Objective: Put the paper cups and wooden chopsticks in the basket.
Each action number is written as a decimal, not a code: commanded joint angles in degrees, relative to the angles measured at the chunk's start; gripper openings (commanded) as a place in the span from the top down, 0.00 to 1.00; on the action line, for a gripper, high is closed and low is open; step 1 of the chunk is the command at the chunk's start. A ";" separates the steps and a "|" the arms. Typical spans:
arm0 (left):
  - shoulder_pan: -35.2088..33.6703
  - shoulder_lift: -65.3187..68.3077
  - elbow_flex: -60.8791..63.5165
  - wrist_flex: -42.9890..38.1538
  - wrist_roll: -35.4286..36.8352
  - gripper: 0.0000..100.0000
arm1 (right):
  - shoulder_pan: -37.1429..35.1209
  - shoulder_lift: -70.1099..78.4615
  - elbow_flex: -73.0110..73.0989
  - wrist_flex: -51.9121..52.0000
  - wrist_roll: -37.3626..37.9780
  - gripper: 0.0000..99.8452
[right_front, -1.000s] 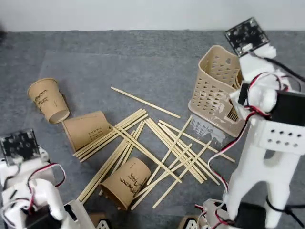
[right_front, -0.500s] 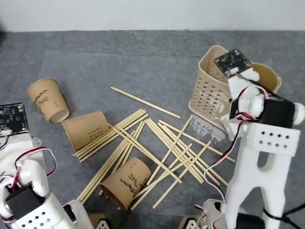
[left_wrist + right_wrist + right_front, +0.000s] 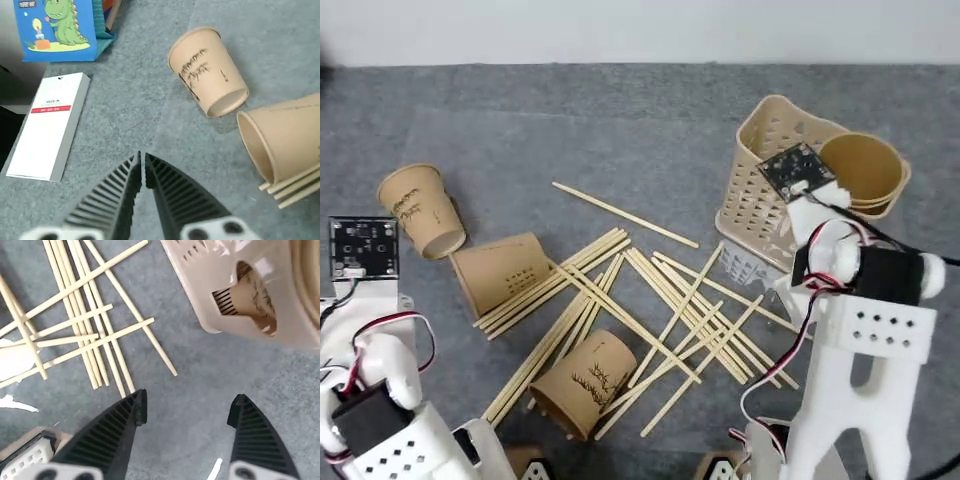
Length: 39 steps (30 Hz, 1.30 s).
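Three paper cups lie on their sides on the grey mat: one at the far left [image 3: 420, 210], one beside it [image 3: 502, 272], one near the front [image 3: 585, 382]. Wooden chopsticks [image 3: 650, 310] are scattered between them. A beige perforated basket [image 3: 765, 190] stands at the right with stacked cups [image 3: 863, 172] in it. My left gripper [image 3: 140, 160] is shut and empty, hovering short of the far-left cup [image 3: 207, 70] and its neighbour [image 3: 285, 135]. My right gripper [image 3: 190, 402] is open and empty over bare mat, between the chopsticks [image 3: 85, 325] and the basket [image 3: 240, 285].
A white box [image 3: 47, 125] and a blue picture card with a dinosaur [image 3: 55, 25] lie on the mat's edge beyond the left cups. The right arm's white body [image 3: 865, 330] stands in front of the basket. The back of the mat [image 3: 600, 120] is bare.
The right arm has drawn back from over the basket toward the front, uncovering the cups inside it. The left arm has turned its gripper almost in place.
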 commanded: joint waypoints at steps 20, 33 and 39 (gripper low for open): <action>-0.18 0.44 4.79 -0.26 -2.37 0.98 | -17.10 -2.07 16.00 -11.65 -2.55 0.72; -0.18 0.44 4.88 0.18 -7.38 0.98 | -21.93 -2.07 16.62 -14.20 -6.59 0.72; -0.18 0.44 4.88 0.26 -8.26 0.98 | -22.11 -2.07 16.62 -14.20 -6.59 0.72</action>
